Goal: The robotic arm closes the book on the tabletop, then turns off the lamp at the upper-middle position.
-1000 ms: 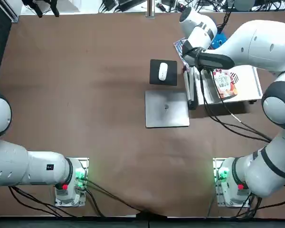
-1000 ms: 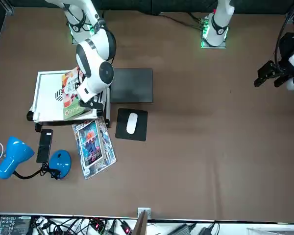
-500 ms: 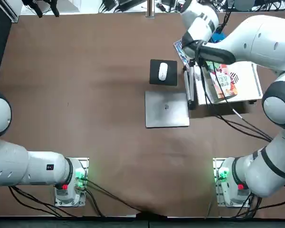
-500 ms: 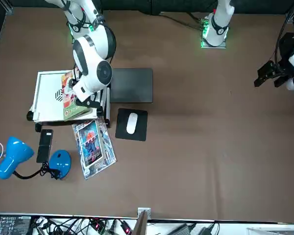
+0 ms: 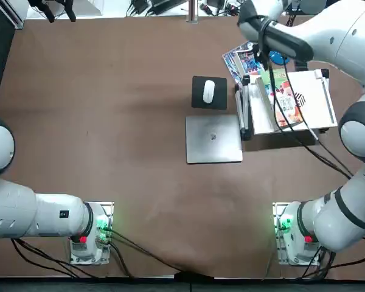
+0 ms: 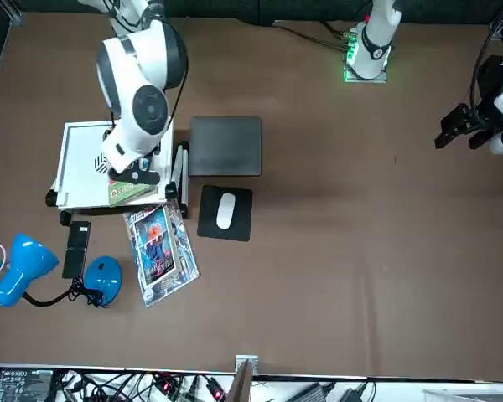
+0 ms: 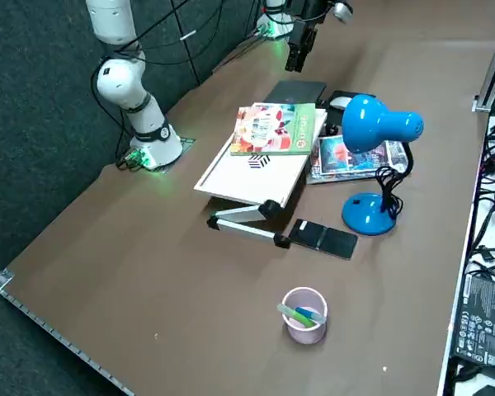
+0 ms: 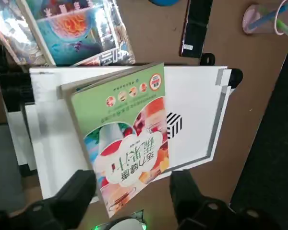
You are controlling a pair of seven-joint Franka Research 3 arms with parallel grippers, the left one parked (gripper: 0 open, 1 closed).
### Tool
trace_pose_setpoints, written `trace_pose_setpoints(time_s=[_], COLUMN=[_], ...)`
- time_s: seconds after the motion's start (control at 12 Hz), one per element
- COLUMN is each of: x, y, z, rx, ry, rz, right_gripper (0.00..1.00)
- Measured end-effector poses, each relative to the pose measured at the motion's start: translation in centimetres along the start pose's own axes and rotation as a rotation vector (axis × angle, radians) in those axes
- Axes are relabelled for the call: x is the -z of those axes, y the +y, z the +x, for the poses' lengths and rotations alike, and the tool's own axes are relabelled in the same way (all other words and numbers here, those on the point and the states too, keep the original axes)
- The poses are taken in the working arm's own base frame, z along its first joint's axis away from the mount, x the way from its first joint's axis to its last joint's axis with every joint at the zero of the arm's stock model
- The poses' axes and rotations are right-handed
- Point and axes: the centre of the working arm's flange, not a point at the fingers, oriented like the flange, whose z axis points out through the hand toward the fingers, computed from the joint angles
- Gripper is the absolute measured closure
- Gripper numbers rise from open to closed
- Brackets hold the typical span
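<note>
The right gripper (image 8: 133,199) is hovering open above the closed book (image 8: 127,139), which is lying on the white stand (image 8: 197,120). Farther out on the tabletop (image 7: 190,305), the blue lamp (image 7: 371,124) is standing near a black phone (image 7: 324,238) and a pink-rimmed cup (image 7: 305,330).

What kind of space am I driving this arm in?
Probably a robotics lab or test bench: a white robotic arm is mounted at the brown tabletop, loose cables and electronics line its far edge, and everyday props like the blue lamp sit on it.
</note>
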Motion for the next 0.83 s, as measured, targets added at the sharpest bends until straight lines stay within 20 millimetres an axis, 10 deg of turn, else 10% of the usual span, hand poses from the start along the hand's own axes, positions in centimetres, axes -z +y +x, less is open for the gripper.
trace_pose_setpoints(time_s=[0.83], x=[-4.4], y=[5.5], z=[8.2], rx=[-0.11], ry=[0.141], rz=[0.13], right_gripper=[0.96])
